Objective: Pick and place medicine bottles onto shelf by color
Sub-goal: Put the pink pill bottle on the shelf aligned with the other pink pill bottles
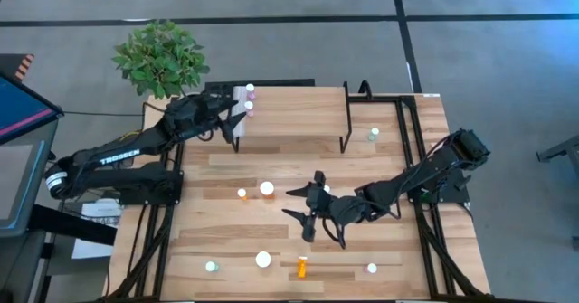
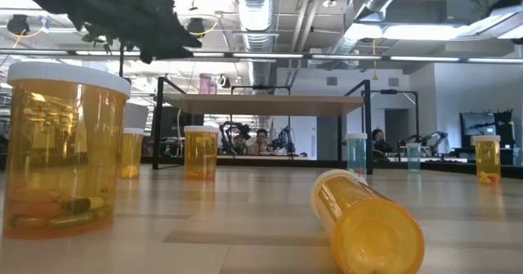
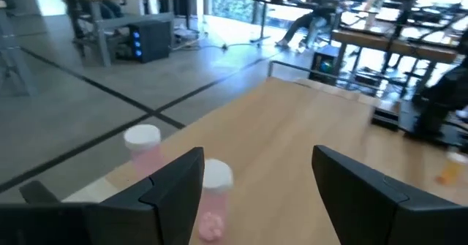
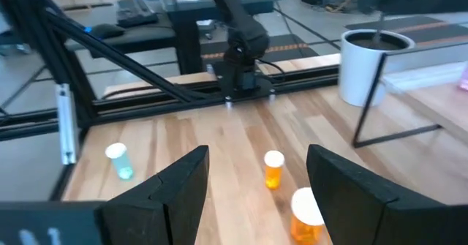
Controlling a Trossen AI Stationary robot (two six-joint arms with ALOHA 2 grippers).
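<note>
Small raised shelf with light wood top and thin black legs (image 1: 294, 113): at the far middle of the large wooden tabletop (image 1: 398, 172).

Two tiny pink bottles with pale caps (image 1: 250, 92): upright on the shelf's left far corner, close together; seen just beyond the left fingers in the left wrist view (image 3: 216, 194).

Left gripper (image 1: 237, 120): over the shelf's left edge, just beside the pink pair; fingers spread, nothing between them (image 3: 256, 194).

Right gripper (image 1: 308, 208): above mid-table, near side of the shelf; fingers wide apart, nothing held (image 4: 256, 194).

Large orange bottle with wide white cap (image 1: 267, 189) and tiny orange bottle (image 1: 242, 194): upright, side by side, left of the right gripper; both ahead of its fingers in the right wrist view (image 4: 273, 168).

Second large orange bottle, white cap (image 1: 263, 260): upright near the front edge.

Orange bottle lying on its side (image 1: 302, 267): just right of it, at the front.

Tiny teal-green bottles: one front left (image 1: 211, 268), one beside the shelf's right end (image 1: 374, 134); a tiny pink one front right.

Green leafy plant in white pot (image 1: 161, 57): on the table's far left corner.
</note>
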